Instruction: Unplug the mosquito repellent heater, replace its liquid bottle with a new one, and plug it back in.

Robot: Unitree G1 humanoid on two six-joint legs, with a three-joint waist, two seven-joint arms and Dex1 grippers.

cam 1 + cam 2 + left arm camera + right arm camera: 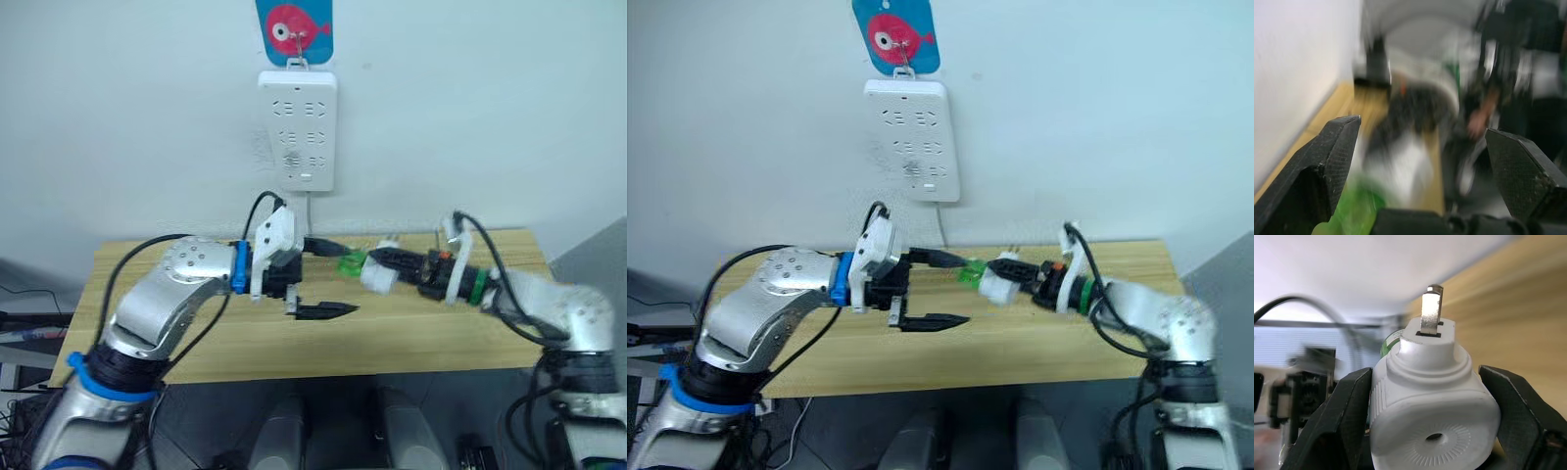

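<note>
Pale wall rises behind a light wooden table (pixel 460 338), and a white rectangular power strip (pixel 298 129) hangs on that wall under a blue tag with a red fish (pixel 294 29). I see the right gripper (pixel 384 268) clenched on the mosquito repellent heater (pixel 377 275), a rounded white plastic body held above the table, below and to the right of the power strip. In the right wrist view its round ribbed face and two flat metal prongs stand between the black fingers (pixel 1344 418). Green liquid bottle (pixel 351 262) juts from the heater toward the left gripper (pixel 333 278), whose jaws are spread (matte, wedge-shaped), the upper finger reaching just over the bottle. Bare tabletop lies under both.
</note>
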